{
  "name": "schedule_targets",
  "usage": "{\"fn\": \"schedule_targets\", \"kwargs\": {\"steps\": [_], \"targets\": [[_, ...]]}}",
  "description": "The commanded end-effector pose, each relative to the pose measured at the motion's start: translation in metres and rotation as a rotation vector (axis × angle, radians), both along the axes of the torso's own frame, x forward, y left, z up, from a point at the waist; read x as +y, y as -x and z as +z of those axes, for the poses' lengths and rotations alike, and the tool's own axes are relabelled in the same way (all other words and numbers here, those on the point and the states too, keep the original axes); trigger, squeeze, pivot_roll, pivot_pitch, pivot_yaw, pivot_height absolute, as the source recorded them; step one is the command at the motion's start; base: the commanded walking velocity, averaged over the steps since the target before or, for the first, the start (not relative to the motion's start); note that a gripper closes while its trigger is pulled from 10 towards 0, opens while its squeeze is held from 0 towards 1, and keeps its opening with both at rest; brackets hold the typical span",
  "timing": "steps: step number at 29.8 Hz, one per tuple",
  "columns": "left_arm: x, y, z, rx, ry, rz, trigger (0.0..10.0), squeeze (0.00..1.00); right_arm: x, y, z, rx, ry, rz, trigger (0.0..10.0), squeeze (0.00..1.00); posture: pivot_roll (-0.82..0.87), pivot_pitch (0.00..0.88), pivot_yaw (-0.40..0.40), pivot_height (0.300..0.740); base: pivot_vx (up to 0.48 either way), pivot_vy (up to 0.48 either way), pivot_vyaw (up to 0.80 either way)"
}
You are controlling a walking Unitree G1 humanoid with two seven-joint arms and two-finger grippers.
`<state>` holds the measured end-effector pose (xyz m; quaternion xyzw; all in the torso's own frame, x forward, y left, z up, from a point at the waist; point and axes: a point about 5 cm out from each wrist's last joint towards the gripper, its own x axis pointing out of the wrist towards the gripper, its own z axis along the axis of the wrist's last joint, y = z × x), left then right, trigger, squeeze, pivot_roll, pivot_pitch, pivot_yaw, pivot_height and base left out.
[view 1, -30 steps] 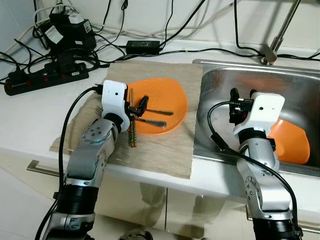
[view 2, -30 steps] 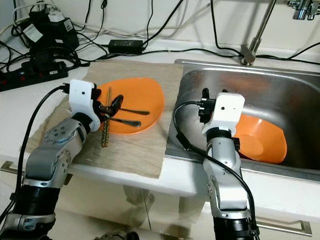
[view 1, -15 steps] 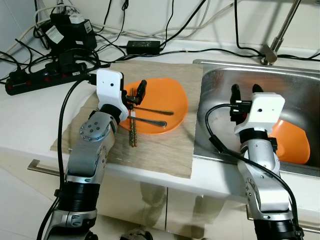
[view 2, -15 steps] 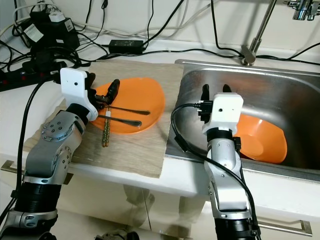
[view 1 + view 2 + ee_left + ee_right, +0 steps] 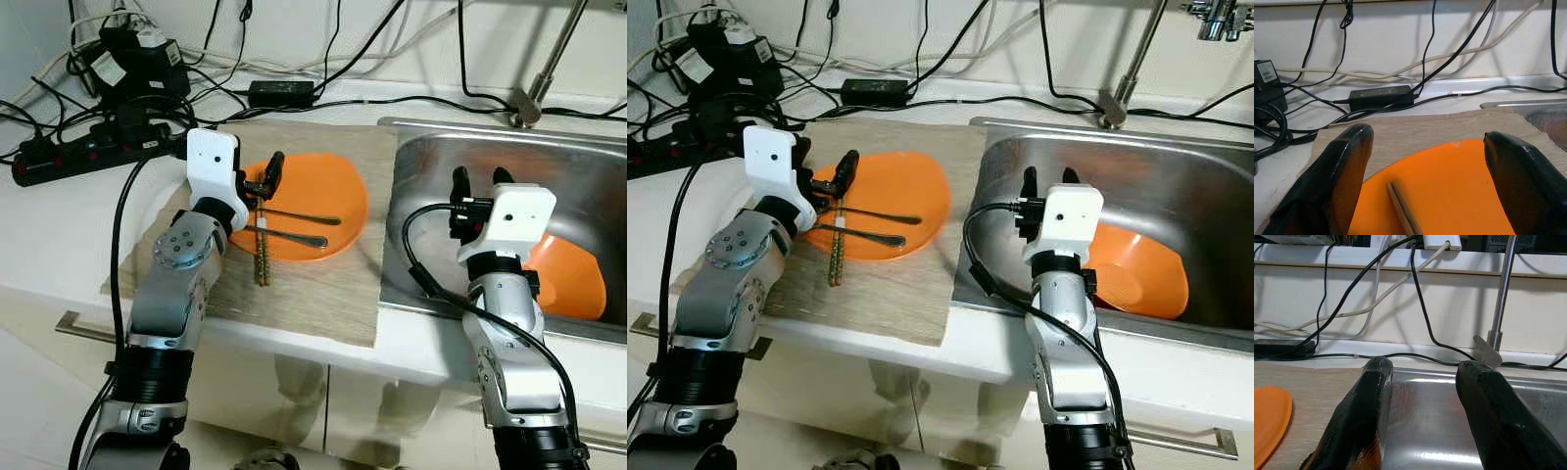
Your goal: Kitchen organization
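An orange plate (image 5: 328, 191) lies on a beige mat (image 5: 313, 294) on the counter. Two metal utensils (image 5: 294, 235) rest across the plate. A pair of chopsticks (image 5: 261, 257) lies with one end on the plate's left edge and the other on the mat. My left gripper (image 5: 257, 179) hovers open above that edge, its fingers (image 5: 1347, 166) spread wide with nothing between them. My right gripper (image 5: 480, 178) is open over the steel sink (image 5: 431, 166), to the left of an orange bowl (image 5: 566, 279) lying in the basin.
A black power strip (image 5: 78, 157), chargers and tangled cables (image 5: 147, 69) crowd the counter's back left. A power adapter (image 5: 281, 91) sits behind the mat. The faucet stem (image 5: 541, 83) rises behind the sink. The counter's front edge runs just below the mat.
My left gripper has risen from beside the chopsticks, fingers now wide apart. The chopsticks stay lying on the mat. The right arm has barely moved.
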<state>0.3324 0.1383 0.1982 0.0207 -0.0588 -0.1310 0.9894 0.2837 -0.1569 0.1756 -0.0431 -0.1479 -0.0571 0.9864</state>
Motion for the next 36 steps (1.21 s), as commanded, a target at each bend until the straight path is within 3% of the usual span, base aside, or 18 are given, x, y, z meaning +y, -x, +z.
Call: {"fn": "schedule_targets", "kwargs": {"steps": [1,23,29,36], "targets": [[0.001,-0.003,0.002,-0.002,-0.013,-0.006,10.0,0.00,0.001,-0.002,-0.002,0.009,-0.008,0.014,10.0,0.00,-0.03,0.000,0.055,0.740,0.000,0.000,0.00],[0.004,-0.008,-0.003,0.032,-0.015,0.008,10.0,0.00,0.005,-0.008,-0.006,0.033,-0.033,0.037,10.0,0.00,-0.03,0.000,0.047,0.740,0.000,0.000,0.00],[0.003,-0.006,-0.016,0.167,0.008,-0.036,10.0,0.00,0.007,-0.008,-0.009,0.043,-0.042,0.042,10.0,0.00,-0.03,0.000,0.048,0.740,0.000,0.000,0.00],[0.005,-0.007,-0.012,0.109,0.015,-0.014,10.0,0.00,0.005,-0.008,-0.007,0.028,-0.032,0.046,10.0,0.00,-0.03,0.000,0.041,0.740,0.000,0.000,0.00]]}}
